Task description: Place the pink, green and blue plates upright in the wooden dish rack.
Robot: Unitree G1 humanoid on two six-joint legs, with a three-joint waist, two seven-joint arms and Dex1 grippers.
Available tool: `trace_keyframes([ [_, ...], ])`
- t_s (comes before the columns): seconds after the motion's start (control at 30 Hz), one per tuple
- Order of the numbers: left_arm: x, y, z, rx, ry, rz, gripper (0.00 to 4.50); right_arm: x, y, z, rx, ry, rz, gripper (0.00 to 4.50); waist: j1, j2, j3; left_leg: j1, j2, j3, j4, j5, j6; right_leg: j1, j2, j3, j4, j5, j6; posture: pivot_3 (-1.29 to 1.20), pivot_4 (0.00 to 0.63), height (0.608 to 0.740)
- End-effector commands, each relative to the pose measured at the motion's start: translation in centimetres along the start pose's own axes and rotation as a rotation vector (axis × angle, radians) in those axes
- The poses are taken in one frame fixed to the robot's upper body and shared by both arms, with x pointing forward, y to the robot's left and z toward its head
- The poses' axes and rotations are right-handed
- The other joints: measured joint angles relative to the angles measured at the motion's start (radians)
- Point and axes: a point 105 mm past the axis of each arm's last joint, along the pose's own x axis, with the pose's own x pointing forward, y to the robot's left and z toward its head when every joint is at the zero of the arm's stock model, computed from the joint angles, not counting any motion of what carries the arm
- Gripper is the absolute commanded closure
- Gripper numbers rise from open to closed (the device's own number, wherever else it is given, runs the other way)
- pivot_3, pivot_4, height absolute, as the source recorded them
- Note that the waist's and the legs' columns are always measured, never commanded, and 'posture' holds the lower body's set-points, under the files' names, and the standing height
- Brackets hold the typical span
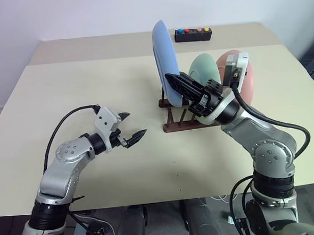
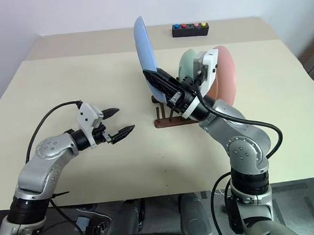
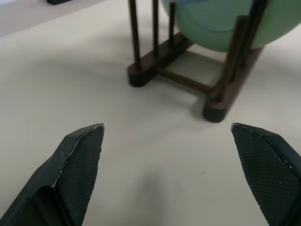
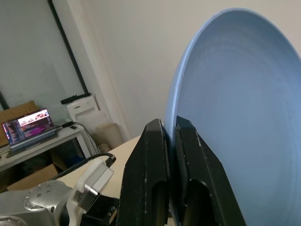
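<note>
The blue plate (image 1: 161, 53) stands on edge over the left end of the wooden dish rack (image 1: 185, 124). My right gripper (image 1: 171, 83) is shut on its lower rim, and the right wrist view shows both fingers (image 4: 153, 155) pinching that rim (image 4: 244, 117). Whether the plate's bottom edge touches the rack I cannot tell. The green plate (image 1: 203, 69) and the pink plate (image 2: 226, 76) stand upright in the rack to the right of it, the pink one partly hidden by my right wrist. My left gripper (image 1: 132, 126) hovers open and empty over the table (image 1: 91, 89), left of the rack (image 3: 188, 80).
A small black box with coloured buttons (image 1: 193, 35) sits at the back of the table beyond the rack. The table's front edge (image 1: 167, 198) runs just below my arms.
</note>
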Motion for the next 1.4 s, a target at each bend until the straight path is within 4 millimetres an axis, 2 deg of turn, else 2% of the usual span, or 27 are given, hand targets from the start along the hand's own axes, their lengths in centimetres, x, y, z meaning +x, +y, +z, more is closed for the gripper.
trace_keyframes([
  [0.03,0.0,-0.7,1.1,0.037,-0.043,-0.025,0.08,-0.3,0.7,1.1,-0.016,-0.037,0.020,4.50,0.000,0.000,0.000,0.000,0.000,0.000,0.000,0.000,0.000,0.000,0.000,0.000,0.000,0.000,0.000,0.00,0.150,0.740],
  [0.97,-0.2,-0.8,1.2,0.055,-0.054,-0.038,0.08,-1.7,-0.1,-0.3,0.081,-0.014,-0.063,4.50,0.000,0.000,0.000,0.000,0.000,0.000,0.000,0.000,0.000,0.000,0.000,0.000,0.000,0.000,0.000,0.00,0.150,0.740],
  [1.0,-0.2,-0.8,1.1,0.055,-0.053,-0.038,0.00,-1.7,-0.1,-0.3,0.082,-0.014,-0.062,3.80,0.000,0.000,0.000,0.000,0.000,0.000,0.000,0.000,0.000,0.000,0.000,0.000,0.000,0.000,0.000,0.00,0.150,0.740],
  [1.07,-0.2,-0.8,1.1,0.057,-0.053,-0.036,0.00,-1.7,-0.1,-0.3,0.083,-0.012,-0.063,3.09,0.001,0.000,0.000,0.000,0.000,0.000,0.000,0.000,0.000,0.000,0.000,0.000,0.000,0.000,0.000,0.00,0.150,0.740],
  [1.2,-0.2,-0.8,1.1,0.060,-0.053,-0.034,0.00,-1.8,-0.3,-0.3,0.069,-0.009,-0.079,0.93,0.001,0.000,0.000,0.000,0.000,0.000,0.000,0.000,0.000,0.000,0.000,0.000,0.000,0.000,0.000,0.00,0.150,0.740],
  [1.27,-0.2,-0.8,1.1,0.060,-0.053,-0.034,0.00,-1.9,-0.4,-0.2,0.064,-0.008,-0.085,0.01,0.001,0.000,0.000,0.000,0.000,0.000,0.000,0.000,0.000,0.000,0.000,0.000,0.000,0.000,0.000,0.00,0.150,0.740],
  [1.4,-0.2,-0.9,1.1,0.061,-0.054,-0.037,0.00,-1.9,-0.6,-0.2,0.049,-0.003,-0.097,0.01,0.001,0.000,0.000,0.000,0.000,0.000,0.000,0.000,0.000,0.000,0.000,0.000,0.000,0.000,0.000,0.00,0.150,0.740],
])
